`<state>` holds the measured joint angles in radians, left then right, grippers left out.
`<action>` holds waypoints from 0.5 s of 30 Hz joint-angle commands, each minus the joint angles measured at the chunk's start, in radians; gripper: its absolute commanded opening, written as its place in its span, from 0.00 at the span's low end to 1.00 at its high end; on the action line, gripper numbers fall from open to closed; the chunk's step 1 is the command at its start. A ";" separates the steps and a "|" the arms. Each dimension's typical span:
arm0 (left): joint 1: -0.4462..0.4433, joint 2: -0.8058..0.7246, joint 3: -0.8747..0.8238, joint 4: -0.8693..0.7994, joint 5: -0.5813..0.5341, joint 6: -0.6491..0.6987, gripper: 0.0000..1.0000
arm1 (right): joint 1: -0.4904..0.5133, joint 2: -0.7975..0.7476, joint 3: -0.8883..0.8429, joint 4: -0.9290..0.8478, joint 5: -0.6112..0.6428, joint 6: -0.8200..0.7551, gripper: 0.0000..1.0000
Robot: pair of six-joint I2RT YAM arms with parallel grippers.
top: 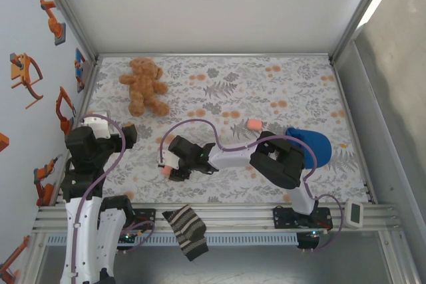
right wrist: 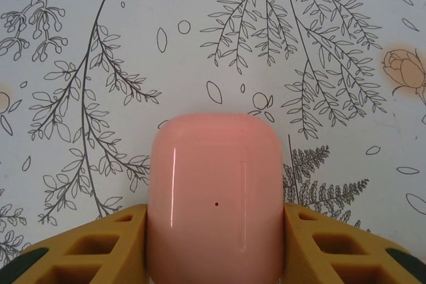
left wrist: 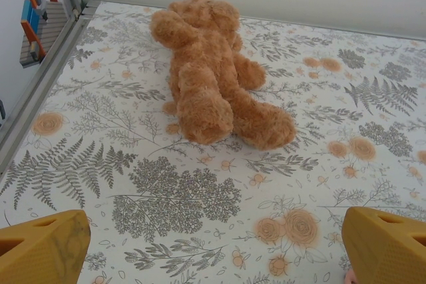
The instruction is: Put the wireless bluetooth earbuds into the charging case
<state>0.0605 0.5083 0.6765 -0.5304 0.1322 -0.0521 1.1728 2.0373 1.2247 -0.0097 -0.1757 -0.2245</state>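
Right wrist view
- Fingers: the right fingers [right wrist: 100, 247], ribbed yellow plastic, press against both flanks of the charging case [right wrist: 214, 184] and grip it across its width. This is probably to steady it for opening.
- Case: a glossy salmon-pink shell shaped as a rounded rectangle, with a tiny dark dot on its face. It rests on the floral cloth of the worktop [right wrist: 80, 44], and the lid looks shut.

Left wrist view
- Fingers: the left fingers [left wrist: 40, 247] stand wide apart above the cloth with nothing between them, likely waiting their turn.
- Pink sliver [left wrist: 349, 277]: it sits at the near edge, just beside the finger on the right. It may be one of the earbuds, but too little shows to tell.
- Teddy bear [left wrist: 213, 78]: brown plush, soft and lumpy, lying farther off.

Top view
- Charging case [top: 165, 171]: near, left of centre, at the tip of the right arm, which reaches across to the left.
- Second pink case [top: 253, 124]: lies free at mid-worktop.
- Blue rounded object [top: 314, 144]: on the right, partly behind the right arm.
- Striped cloth [top: 186, 231]: draped over the near rail.
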 commanded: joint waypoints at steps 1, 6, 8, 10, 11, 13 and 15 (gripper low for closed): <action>0.008 0.000 -0.011 0.023 0.021 -0.004 0.96 | -0.006 -0.002 -0.003 -0.003 0.036 0.003 0.36; 0.007 0.001 -0.011 0.026 0.033 -0.002 0.96 | -0.006 -0.063 -0.025 0.009 0.067 -0.009 0.36; 0.007 0.000 -0.012 0.030 0.043 0.001 0.96 | -0.006 -0.098 -0.038 0.013 0.084 -0.021 0.36; 0.007 0.001 -0.014 0.035 0.058 0.003 0.96 | -0.006 -0.136 -0.053 0.012 0.109 -0.039 0.36; 0.008 0.000 -0.017 0.039 0.070 0.003 0.96 | -0.006 -0.159 -0.061 0.010 0.128 -0.051 0.36; 0.007 -0.001 -0.019 0.047 0.101 0.004 0.96 | -0.005 -0.211 -0.083 0.013 0.171 -0.074 0.36; 0.008 -0.003 -0.020 0.056 0.140 0.000 0.96 | -0.006 -0.267 -0.112 0.026 0.215 -0.103 0.36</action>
<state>0.0605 0.5083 0.6651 -0.5068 0.2001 -0.0521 1.1717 1.8664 1.1385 -0.0105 -0.0490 -0.2714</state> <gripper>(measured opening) 0.963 0.433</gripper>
